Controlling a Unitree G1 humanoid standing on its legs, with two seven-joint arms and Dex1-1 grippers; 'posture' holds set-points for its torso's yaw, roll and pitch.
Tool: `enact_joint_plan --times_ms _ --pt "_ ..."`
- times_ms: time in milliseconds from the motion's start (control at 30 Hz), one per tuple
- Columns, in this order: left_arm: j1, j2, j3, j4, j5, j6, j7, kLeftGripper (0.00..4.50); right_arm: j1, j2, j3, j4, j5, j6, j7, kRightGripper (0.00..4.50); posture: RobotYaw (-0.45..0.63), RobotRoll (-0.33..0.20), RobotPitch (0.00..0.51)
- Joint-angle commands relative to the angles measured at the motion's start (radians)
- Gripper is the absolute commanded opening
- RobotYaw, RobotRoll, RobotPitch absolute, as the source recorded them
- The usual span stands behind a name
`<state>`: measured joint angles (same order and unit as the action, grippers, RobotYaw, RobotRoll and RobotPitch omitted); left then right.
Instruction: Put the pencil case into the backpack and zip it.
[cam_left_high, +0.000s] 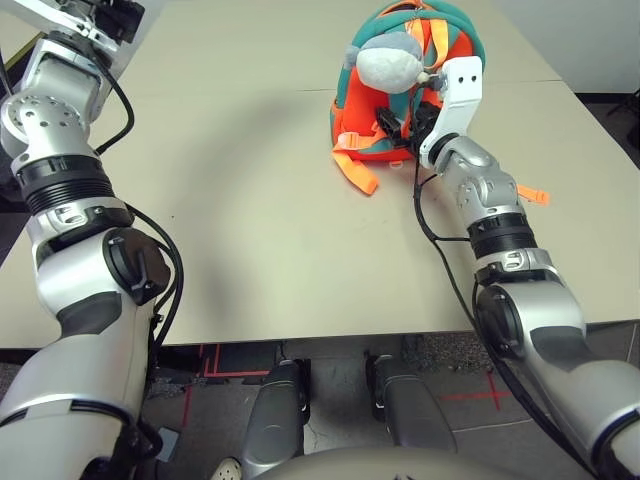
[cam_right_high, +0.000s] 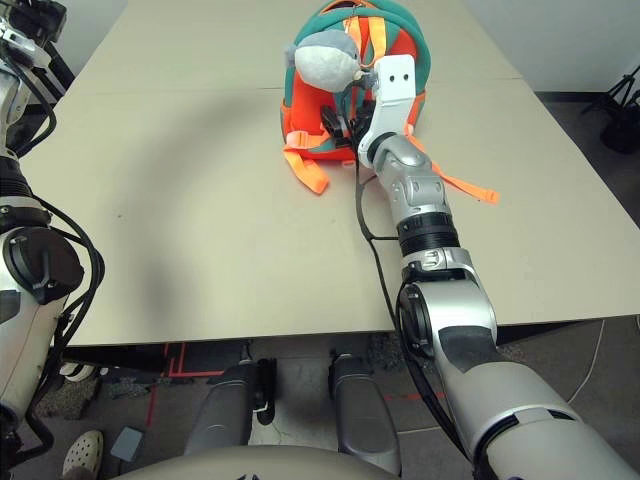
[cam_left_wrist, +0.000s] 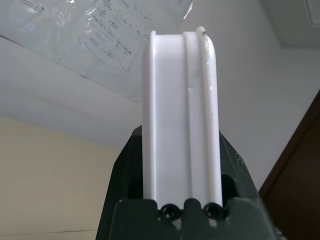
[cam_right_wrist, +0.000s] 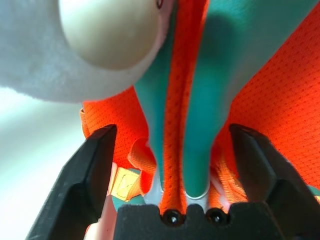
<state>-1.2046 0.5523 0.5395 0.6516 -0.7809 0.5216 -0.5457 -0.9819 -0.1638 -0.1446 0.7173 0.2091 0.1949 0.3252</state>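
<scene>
Orange backpack (cam_left_high: 400, 100) on the worktop (cam_left_high: 250, 200), right gripper (cam_right_wrist: 172, 150) at its straps.
White plastic pencil case (cam_left_wrist: 180, 115) sits clamped between the left gripper's (cam_left_wrist: 182, 200) jaws, raised off the worktop, well apart from the backpack. The right jaws stand apart, with a teal-and-orange strap (cam_right_wrist: 180, 100) between them; the grey plush shark (cam_left_high: 390, 62) hangs just beyond.

beige table (cam_left_high: 250, 200); orange backpack (cam_left_high: 372, 130) lying on far side, straps spread on tabletop.

White pencil case (cam_left_wrist: 180, 120) edge-on, raised — orange, teal-trimmed backpack (cam_left_high: 400, 100) on the table (cam_left_high: 250, 200).
</scene>
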Motion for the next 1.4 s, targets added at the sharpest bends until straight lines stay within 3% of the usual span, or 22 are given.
enact_joint_plan --times_ms 33,200,300,600,933,1300,1400 --pt "-0.002 -0.003 -0.006 -0.026 0.006 -0.004 0.003 1.34 0.003 0.002 0.001 0.006 0.002 -0.009 0.013 3.11 -0.16 0.000 0.151" --pt "0.017 -0.020 -0.017 -0.030 0.010 -0.008 0.007 1.34 0.050 -0.013 0.004 -0.096 0.012 0.027 0.024 1.17 -0.17 0.000 0.151" --pt "0.020 -0.028 -0.021 -0.032 0.011 -0.007 0.006 1.34 0.093 -0.025 0.006 -0.196 0.020 0.065 0.029 0.30 -0.18 0.000 0.149" --pt "0.035 -0.042 -0.030 -0.025 0.015 -0.005 -0.001 1.34 0.260 -0.100 0.008 -0.687 0.089 0.340 0.043 0.24 -0.19 0.000 0.151" --pt "0.049 -0.050 -0.031 -0.012 0.015 -0.013 -0.010 1.34 0.334 -0.218 -0.066 -1.148 0.237 0.708 -0.013 0.24 -0.21 0.000 0.153" --pt "0.037 -0.067 -0.035 0.034 0.028 -0.029 -0.032 1.34 0.272 -0.289 -0.122 -1.316 0.364 0.924 -0.052 0.24 -0.24 0.000 0.153" --pt "0.033 -0.071 -0.036 0.042 0.031 -0.031 -0.037 1.34 0.311 -0.281 -0.108 -1.325 0.370 0.918 -0.060 0.24 -0.24 0.000 0.153"
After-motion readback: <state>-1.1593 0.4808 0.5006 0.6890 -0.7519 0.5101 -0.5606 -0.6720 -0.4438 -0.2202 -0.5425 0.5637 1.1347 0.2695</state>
